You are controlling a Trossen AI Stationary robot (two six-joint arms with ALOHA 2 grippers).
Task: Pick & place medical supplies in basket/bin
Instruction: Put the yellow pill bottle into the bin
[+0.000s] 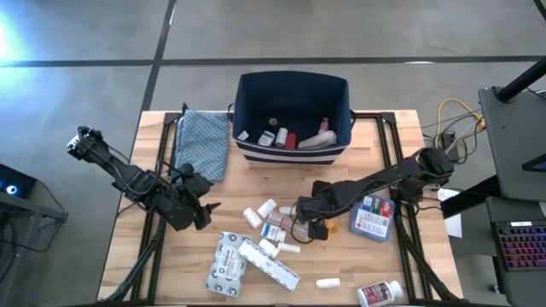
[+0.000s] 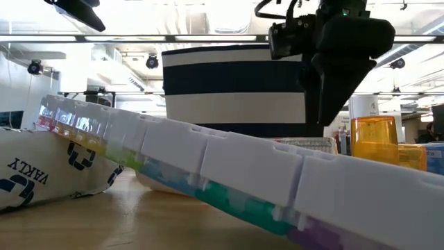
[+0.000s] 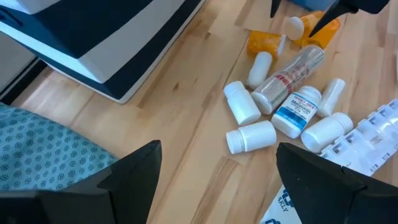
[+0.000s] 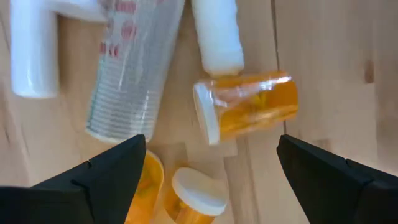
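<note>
High view: right gripper (image 1: 309, 215) spread wide, empty, low over cluster of pill bottles (image 1: 266, 223) at table middle; navy bin (image 1: 293, 118) beyond it. Left gripper (image 1: 201, 211) released, idle beside cluster, near teal cloth (image 1: 203, 141).

Low view: long pill organizer (image 2: 229, 167) slants across foreground; bin behind.

Right wrist view: orange vial (image 4: 245, 107) lies between fingers (image 4: 112, 171), long axis crosswise to them, white cap toward ribbed clear tube (image 4: 127, 68).

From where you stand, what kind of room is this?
Probably a robotics lab or workshop. The wooden table sits on a bare concrete floor, a keyboard and loose cables lie beside it, and the low view shows an open industrial ceiling with strip lights.
</note>
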